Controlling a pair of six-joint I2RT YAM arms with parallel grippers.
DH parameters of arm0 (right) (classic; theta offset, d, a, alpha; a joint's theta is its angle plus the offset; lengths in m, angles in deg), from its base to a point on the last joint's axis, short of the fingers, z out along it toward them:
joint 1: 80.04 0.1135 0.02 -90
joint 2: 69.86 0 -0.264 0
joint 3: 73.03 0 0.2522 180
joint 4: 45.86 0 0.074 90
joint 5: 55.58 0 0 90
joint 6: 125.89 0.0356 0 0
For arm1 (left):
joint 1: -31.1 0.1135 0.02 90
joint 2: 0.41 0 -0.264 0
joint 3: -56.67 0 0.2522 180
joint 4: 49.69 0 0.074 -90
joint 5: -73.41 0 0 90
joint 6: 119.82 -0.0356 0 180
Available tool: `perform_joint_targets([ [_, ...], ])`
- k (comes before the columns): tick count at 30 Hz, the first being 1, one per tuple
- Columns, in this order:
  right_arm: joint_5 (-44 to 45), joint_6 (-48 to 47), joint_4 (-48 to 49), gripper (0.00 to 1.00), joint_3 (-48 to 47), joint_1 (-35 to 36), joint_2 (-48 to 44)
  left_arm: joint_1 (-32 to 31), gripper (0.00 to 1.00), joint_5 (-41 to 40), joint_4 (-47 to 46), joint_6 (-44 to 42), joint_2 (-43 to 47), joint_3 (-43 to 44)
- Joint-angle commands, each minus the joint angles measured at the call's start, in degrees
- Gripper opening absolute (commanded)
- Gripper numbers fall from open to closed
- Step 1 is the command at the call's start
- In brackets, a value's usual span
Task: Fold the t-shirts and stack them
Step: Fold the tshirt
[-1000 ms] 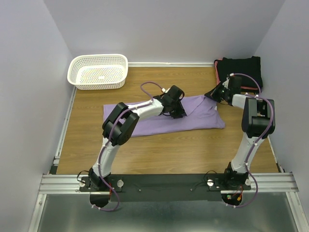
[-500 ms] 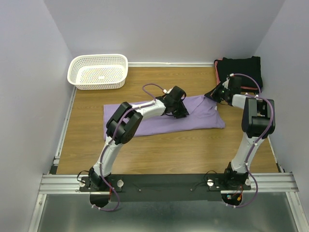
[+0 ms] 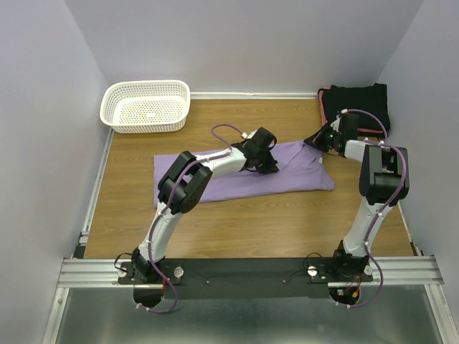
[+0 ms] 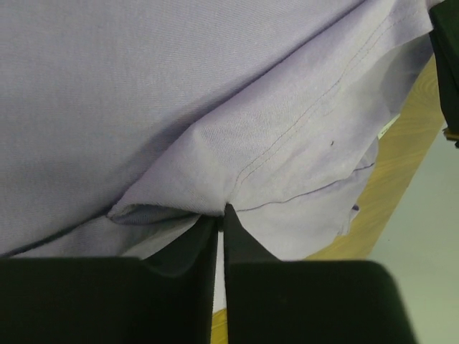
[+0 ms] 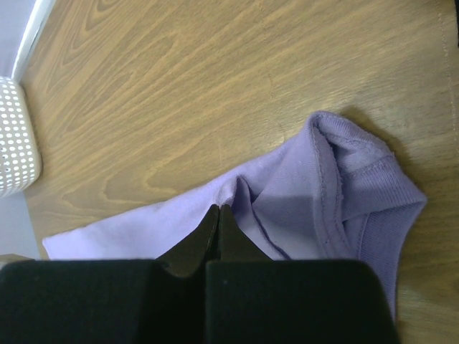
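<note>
A lavender t-shirt (image 3: 215,183) lies flattened across the middle of the wooden table. My left gripper (image 3: 271,166) rests on its upper middle part. In the left wrist view the jaws (image 4: 222,213) are pinched together on a raised fold of the lavender cloth (image 4: 215,86). My right gripper (image 3: 313,141) sits at the shirt's far right corner, near the collar. In the right wrist view it (image 5: 219,209) is shut on a small ridge of the lavender cloth (image 5: 301,215). Folded black t-shirts (image 3: 358,106), one with a coral-red edge (image 3: 324,107), lie stacked at the back right.
A white mesh basket (image 3: 147,106) stands at the back left, and its side shows in the right wrist view (image 5: 14,143). Grey walls close in the table (image 3: 237,222) on three sides. The black stack lies just behind the right arm's wrist.
The left arm reached slightly farther right over the shirt, then its jaws closed on a fold of the cloth. The right arm has stayed still.
</note>
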Motion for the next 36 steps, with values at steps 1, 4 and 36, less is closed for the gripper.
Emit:
perform_joint_targets([
  [1,-0.24,-0.30,-0.23,0.01,1.48,0.40,-2.68,-0.44,0.05,-2.05,-0.16,-0.07,-0.15,0.09],
  [4,0.64,-0.74,-0.32,0.01,2.18,0.40,-3.82,-0.44,0.00,-2.05,-0.16,-0.60,0.29,-0.08],
  [36,12.42,-6.54,-9.46,0.00,11.41,-0.48,-15.77,2.28,0.00,4.01,-0.16,-4.12,6.54,-4.13],
])
